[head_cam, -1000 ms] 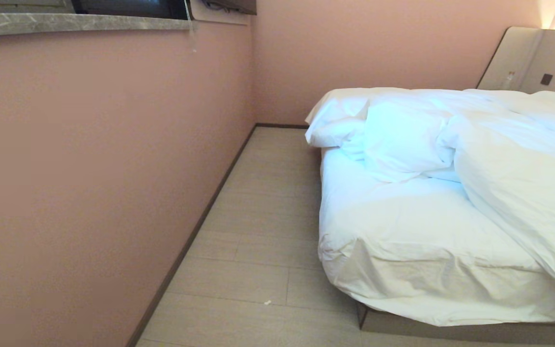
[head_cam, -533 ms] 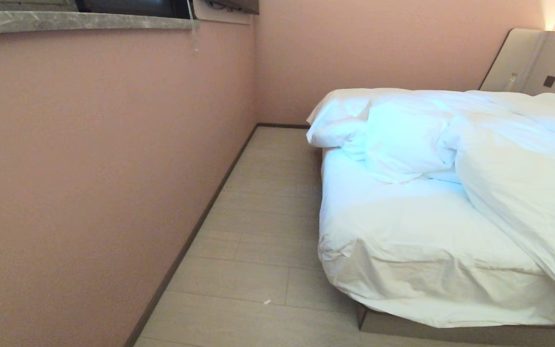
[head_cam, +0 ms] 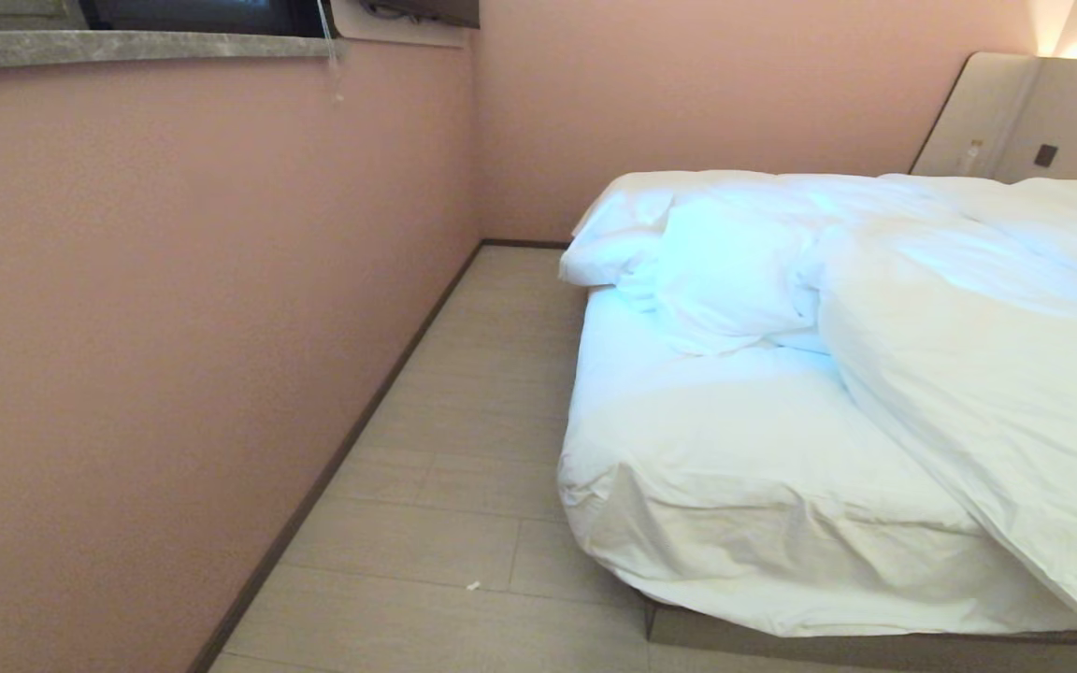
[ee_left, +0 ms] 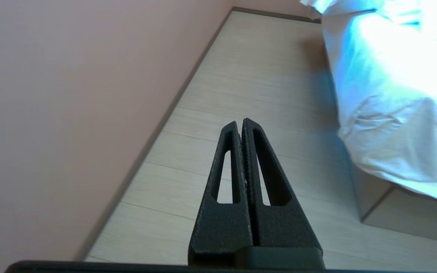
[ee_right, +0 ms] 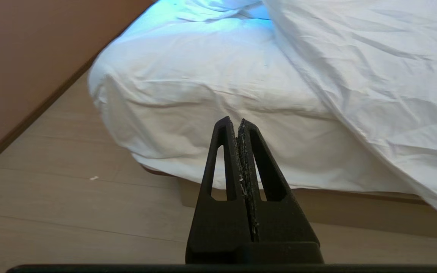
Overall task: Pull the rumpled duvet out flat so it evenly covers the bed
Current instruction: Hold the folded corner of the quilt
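**Duvet bunched, both grippers idle**

The duvet (head_cam: 987, 374) lies heaped across the bed (head_cam: 744, 467) — the near corner shows bare sheet. The left gripper (ee_left: 240, 122) and right gripper (ee_right: 233, 120) — fingers pressed together, empty — hang above the floor (head_cam: 464, 449).

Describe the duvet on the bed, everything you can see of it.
The duvet is thick, puffy and white, of creased cotton-looking cloth. It lies bunched in a diagonal heap across the far and right part of the bed, running out of the head view at the right edge and hanging over the foot there. The near left corner of the mattress is bare, showing only the fitted sheet. Toward the far side the duvet lies in rumpled white folds. Neither gripper touches it.
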